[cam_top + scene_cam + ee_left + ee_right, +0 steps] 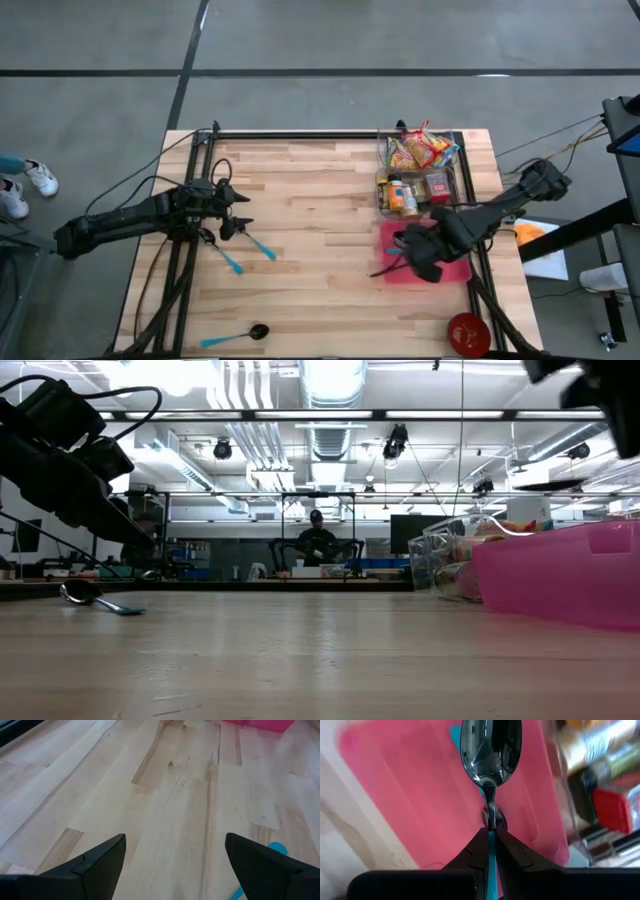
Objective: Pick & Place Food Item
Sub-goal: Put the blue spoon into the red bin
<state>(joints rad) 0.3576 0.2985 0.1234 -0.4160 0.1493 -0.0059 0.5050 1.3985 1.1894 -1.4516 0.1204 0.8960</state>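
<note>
The right gripper (491, 837) pinched one blue-handled spoon (491, 751) above the single pink tray (460, 270). The left gripper (172, 855) gaped empty, two blue-handled utensils (262, 246), perhaps spoons, beside it and a third spoon (240, 335) apart.

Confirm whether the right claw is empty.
No: the right claw is shut on a spoon, held over the pink tray.

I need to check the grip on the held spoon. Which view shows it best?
Right wrist view: the right claw is shut on the spoon over the pink tray. High view shows only a dark sliver; low and left wrist views miss it.
</note>
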